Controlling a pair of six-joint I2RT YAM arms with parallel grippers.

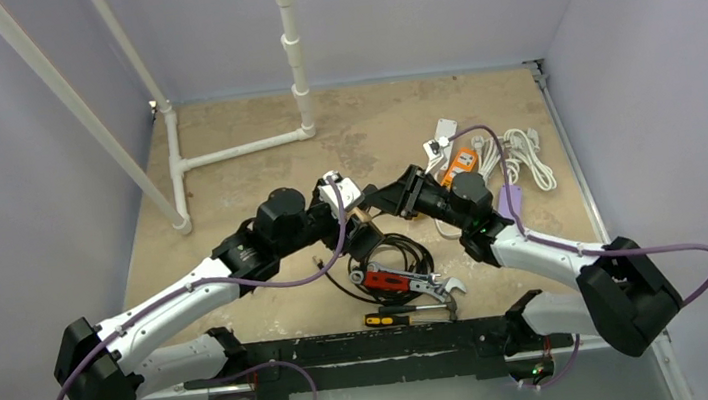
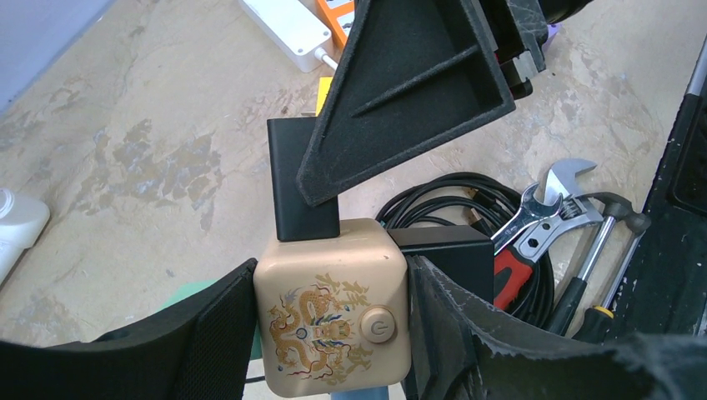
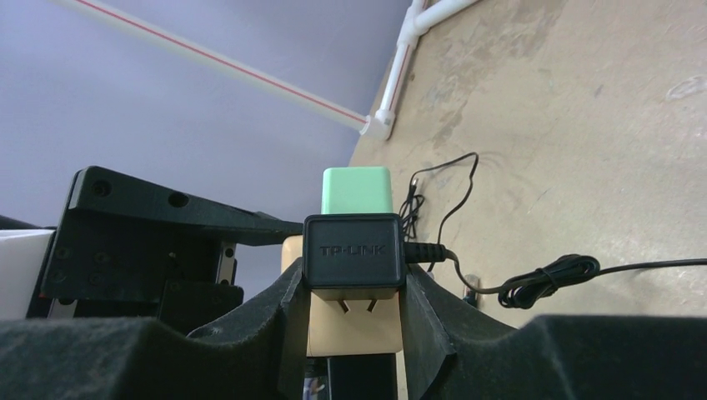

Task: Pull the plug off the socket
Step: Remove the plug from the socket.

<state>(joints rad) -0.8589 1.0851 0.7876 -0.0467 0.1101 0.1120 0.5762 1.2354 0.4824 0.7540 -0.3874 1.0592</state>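
The socket is a beige cube (image 2: 332, 308) with a gold dragon print and a round button, held above the table with my left gripper (image 2: 332, 325) shut on its two sides. A black TP-LINK plug (image 3: 353, 250) sits in the cube's side face toward my right arm, its two prongs partly showing in front of the beige face (image 3: 354, 329). My right gripper (image 3: 353, 287) is shut on this plug, one finger pressed on each side. Seen from the left wrist, the plug (image 2: 302, 187) is partly covered by a right finger (image 2: 408, 83). A second black plug (image 2: 450, 250) and a green one (image 3: 356, 190) occupy other faces.
Under the grippers lie a coiled black cable (image 1: 401, 250), a red-handled wrench (image 1: 405, 281), a hammer and a screwdriver. White power strips, an orange device (image 1: 462, 163) and white cords (image 1: 526, 155) lie at the back right. White PVC pipe (image 1: 224, 154) runs across the back left.
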